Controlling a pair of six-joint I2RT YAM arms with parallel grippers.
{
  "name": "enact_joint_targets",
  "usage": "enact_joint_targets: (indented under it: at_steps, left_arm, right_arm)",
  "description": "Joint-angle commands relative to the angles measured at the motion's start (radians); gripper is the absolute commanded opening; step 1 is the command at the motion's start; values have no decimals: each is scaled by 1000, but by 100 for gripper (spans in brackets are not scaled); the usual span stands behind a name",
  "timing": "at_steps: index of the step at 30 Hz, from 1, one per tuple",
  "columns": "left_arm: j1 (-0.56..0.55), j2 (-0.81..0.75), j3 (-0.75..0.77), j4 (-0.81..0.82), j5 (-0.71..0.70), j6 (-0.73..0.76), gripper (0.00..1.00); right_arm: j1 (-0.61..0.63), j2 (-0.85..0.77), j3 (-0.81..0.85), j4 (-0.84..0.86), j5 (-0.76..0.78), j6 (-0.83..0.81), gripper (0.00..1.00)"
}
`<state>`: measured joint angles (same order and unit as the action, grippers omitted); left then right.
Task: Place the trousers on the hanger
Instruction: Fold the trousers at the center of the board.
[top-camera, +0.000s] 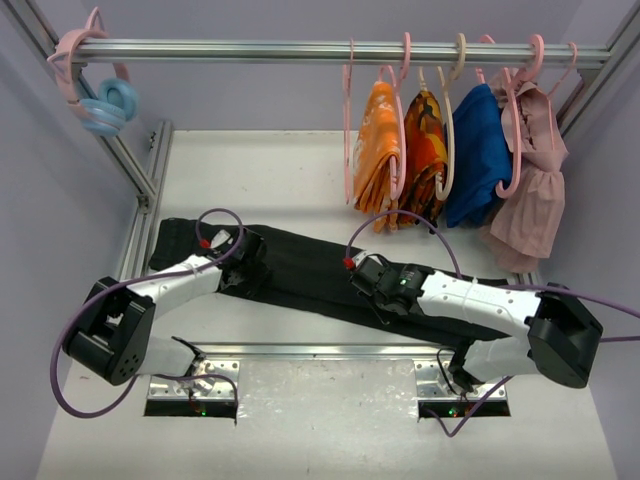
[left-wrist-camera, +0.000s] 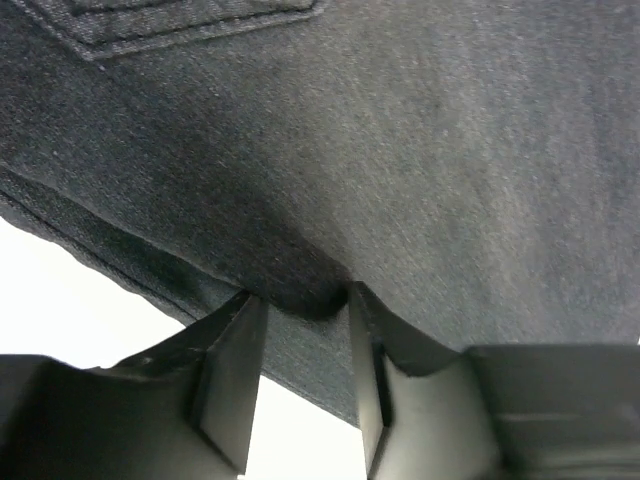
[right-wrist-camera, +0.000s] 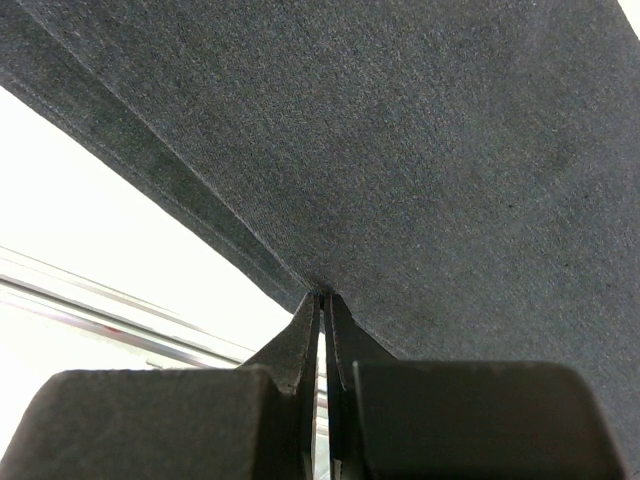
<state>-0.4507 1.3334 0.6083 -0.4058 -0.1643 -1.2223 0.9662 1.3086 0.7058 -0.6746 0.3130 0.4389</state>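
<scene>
Light in the overhead view is even and diffuse and falls from above. The arms cast only faint, soft-edged shadows on the white table (top-camera: 300, 170), which reads bright without losing its surface. The metal rail (top-camera: 250, 48) at the far side carries a thin streak of glare. The trousers (top-camera: 310, 270) are so dark that their folds barely show. In both wrist views the table at the left burns out to featureless white. The fabric weave looks fairly crisp in the right wrist view and softer and grainier in the left. A deep shadow pools where the cloth meets the left gripper (left-wrist-camera: 300, 300), and the right gripper (right-wrist-camera: 323, 305) is a near-black, slightly blurred mass.
</scene>
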Motion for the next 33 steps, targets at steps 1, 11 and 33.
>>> enact_joint_targets:
  at_steps: [1, 11, 33]
  left_arm:
    - [-8, 15, 28, 18, -25, -8, 19]
    - [-8, -72, 78, -67, -83, 52, 0]
    - [-8, -371, -20, -203, -182, 150, 0]
  right_arm:
    - [12, -31, -6, -2, -2, 21, 0]
    - [14, -72, -8, -29, 25, 29, 0]
    - [61, -71, -6, -124, -70, 50, 2]
